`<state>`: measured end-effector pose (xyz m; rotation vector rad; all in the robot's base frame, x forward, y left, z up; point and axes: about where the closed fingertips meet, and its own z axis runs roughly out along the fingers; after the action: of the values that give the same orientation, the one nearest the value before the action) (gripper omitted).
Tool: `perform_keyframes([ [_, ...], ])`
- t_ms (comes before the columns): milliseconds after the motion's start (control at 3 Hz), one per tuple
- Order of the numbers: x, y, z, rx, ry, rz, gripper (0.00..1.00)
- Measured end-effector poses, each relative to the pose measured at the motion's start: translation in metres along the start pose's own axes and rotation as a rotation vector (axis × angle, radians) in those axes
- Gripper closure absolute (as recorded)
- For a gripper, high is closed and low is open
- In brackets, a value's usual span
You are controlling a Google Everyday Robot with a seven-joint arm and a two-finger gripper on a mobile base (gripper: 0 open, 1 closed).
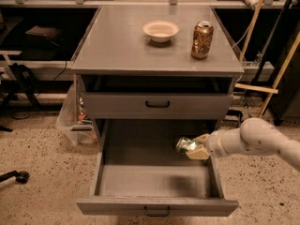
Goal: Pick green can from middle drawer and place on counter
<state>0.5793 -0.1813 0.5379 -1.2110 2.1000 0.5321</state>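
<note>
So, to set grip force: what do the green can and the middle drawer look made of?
The green can, held by the gripper over the middle drawer, looks like thin metal, probably aluminium: glossy green with silvery glints. The drawer looks like painted sheet metal: matte grey, thin flat walls.

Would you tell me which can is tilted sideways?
The green can, held sideways in the gripper over the middle drawer; the brown-gold can stands upright on the counter.
</note>
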Motion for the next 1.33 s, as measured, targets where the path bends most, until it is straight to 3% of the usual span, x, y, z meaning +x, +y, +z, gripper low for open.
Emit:
perform_keyframes([
  [333, -0.046, 0.010, -0.069, 0.078, 0.060, -0.060, 1.00],
  [667, -0.077, 0.007, -0.098, 0.129, 0.059, -0.110, 1.00],
  [1000, -0.075, 0.008, -0.095, 0.125, 0.058, -0.108, 1.00],
  [1333, -0.128, 0.018, -0.110, 0.140, 0.004, -0.234, 1.00],
])
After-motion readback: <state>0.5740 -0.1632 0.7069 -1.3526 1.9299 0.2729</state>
